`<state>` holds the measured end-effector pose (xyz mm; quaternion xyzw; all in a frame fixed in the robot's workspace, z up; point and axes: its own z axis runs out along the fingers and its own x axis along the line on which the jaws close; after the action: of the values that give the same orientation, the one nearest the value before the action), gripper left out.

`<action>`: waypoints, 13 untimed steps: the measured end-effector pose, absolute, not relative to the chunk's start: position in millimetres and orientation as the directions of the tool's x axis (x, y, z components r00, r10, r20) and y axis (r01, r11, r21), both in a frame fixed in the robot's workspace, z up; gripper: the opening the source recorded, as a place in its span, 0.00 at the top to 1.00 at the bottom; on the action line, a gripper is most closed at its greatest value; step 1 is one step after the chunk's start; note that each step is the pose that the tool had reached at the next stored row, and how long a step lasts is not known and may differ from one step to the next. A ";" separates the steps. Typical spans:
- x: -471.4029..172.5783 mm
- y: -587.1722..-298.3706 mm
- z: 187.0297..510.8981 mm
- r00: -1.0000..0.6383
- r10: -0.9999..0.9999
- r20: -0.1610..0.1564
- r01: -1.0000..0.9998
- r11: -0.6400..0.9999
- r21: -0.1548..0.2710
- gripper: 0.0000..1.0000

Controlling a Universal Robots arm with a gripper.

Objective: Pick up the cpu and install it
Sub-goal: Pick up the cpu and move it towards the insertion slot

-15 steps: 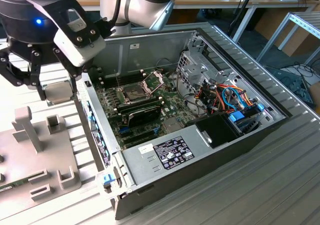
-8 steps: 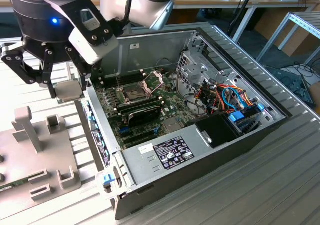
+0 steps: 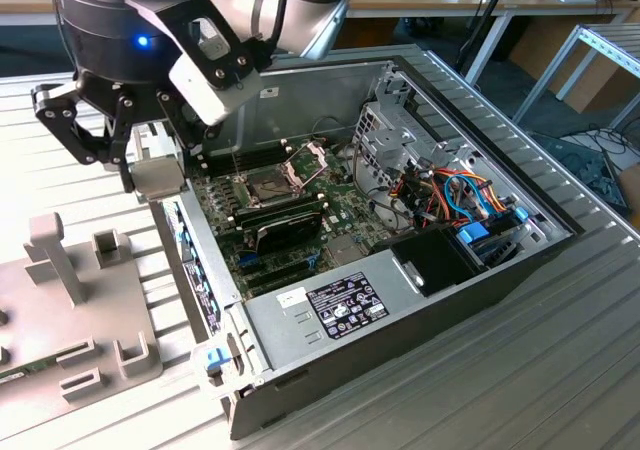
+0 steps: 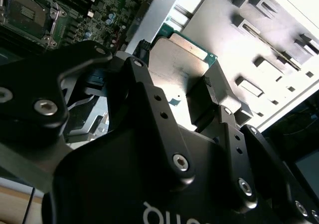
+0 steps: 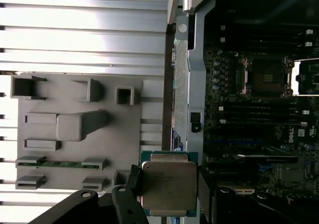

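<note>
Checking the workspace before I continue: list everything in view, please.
cpu: one, silver-grey, in the gripper near the case wall.
socket: one, dark, open, on the motherboard.
motherboard: one, green, inside the case.
case: one, grey, open, on the slatted table.
power supply: one, grey, in the case.
cables: one bundle, orange and blue, in the case, on the exterior view's right.
fixture plate: one, grey, exterior view's left of the case.
gripper: one, black, shut on the cpu.
</note>
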<state>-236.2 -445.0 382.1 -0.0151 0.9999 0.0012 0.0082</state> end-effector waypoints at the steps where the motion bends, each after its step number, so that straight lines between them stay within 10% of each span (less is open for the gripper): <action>1: -234.7 -445.0 382.0 -0.999 -0.030 -0.016 -0.030 1.000 0.002 0.45; 13: -213.7 -445.0 381.3 -0.999 -0.030 -0.016 -0.030 1.000 0.002 0.45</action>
<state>-213.7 -445.0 381.3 -0.0151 0.9999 0.0013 0.0082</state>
